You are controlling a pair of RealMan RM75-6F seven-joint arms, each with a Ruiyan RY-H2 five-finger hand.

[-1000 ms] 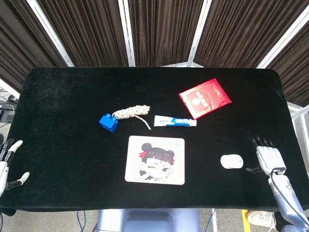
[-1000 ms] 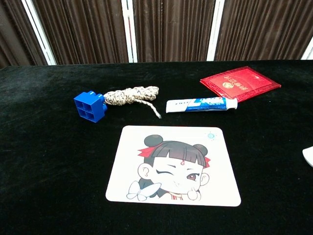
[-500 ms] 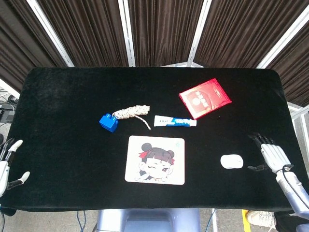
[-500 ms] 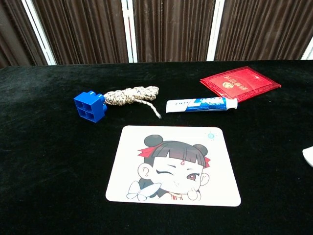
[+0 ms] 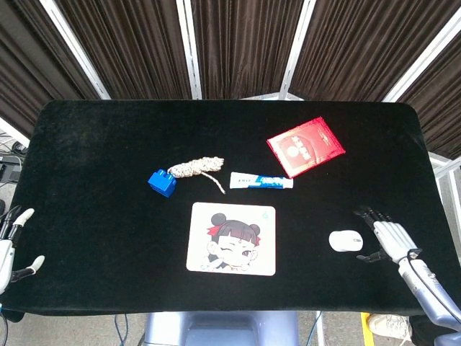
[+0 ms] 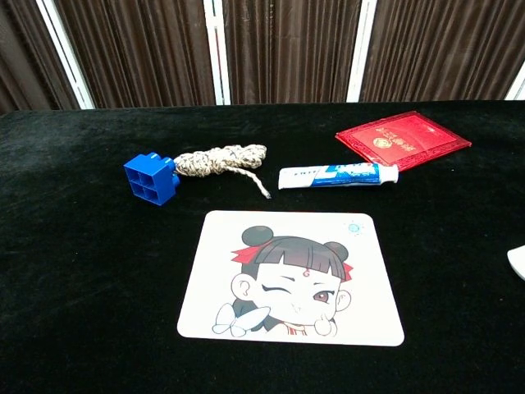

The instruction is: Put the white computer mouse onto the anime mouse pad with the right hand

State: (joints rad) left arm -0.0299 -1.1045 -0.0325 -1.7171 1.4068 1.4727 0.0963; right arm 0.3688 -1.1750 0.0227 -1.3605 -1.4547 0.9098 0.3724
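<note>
- The landmark here is the rectangular anime mouse pad [image 5: 232, 238], white with a cartoon girl's face, which lies flat on the black cloth-covered table [image 5: 94, 166] near its front edge.
- The small white oval computer mouse [image 5: 346, 240] lies on the cloth to the right of this pad, clearly apart from it. In the chest view only its edge shows at the right border [image 6: 518, 262].
- The right hand [image 5: 387, 237] is just beside the mouse, on the side away from the pad. Its fingers are spread and they hold nothing; I cannot see any of them touching the mouse.
- The left hand [image 5: 13, 241] is far to the left of the pad, at the table's edge. Its fingers are apart and empty.
- Behind the pad lie a white and blue toothpaste tube [image 5: 261, 181], a blue plastic building block [image 5: 162, 182] with a coil of beige rope [image 5: 193, 168] against it, and further right a flat red booklet [image 5: 305, 146].
- In my judgement the step in hand is the reach; the grasp is not yet made.
- The next move calls for bringing the fingers over the mouse, closing on its two sides, then lifting and carrying it toward the pad. The smooth low shell could slip, so the grip must be firm.
</note>
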